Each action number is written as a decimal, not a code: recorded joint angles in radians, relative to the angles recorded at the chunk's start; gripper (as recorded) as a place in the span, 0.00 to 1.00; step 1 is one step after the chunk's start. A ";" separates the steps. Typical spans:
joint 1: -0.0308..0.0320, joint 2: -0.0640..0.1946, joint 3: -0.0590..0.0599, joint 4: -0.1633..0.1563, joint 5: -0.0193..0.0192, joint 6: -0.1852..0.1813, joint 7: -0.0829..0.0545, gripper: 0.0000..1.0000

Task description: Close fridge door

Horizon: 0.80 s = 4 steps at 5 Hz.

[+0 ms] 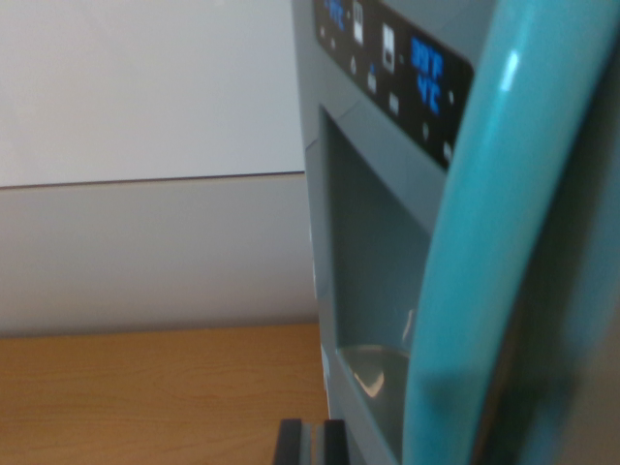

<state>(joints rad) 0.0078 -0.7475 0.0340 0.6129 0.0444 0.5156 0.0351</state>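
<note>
Jaws pressed together at the bottom edge beside one teal fridge door (387, 242) with one curved handle (494, 242)

Wall, upper (145, 87): plain white, evenly lit; fills the wrist view's upper left
Wall, lower (145, 257): pale grey band under a thin dark line; slightly shaded
Counter (145, 397): light brown wood grain; meets the grey band along a straight edge

Wooden tabletop (145, 397) at bottom; pale wall (145, 87) w/ grey lower panel (145, 257) behind
</note>
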 joint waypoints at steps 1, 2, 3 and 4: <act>0.0000 0.000 0.000 0.000 0.0000 0.000 0.000 1.00; -0.0002 0.049 -0.002 0.029 0.0000 -0.001 0.000 1.00; -0.0002 0.049 -0.002 0.029 0.0000 -0.001 0.000 1.00; -0.0008 0.083 -0.014 0.049 0.0000 -0.004 0.000 1.00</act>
<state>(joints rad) 0.0070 -0.6644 0.0196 0.6618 0.0444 0.5118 0.0351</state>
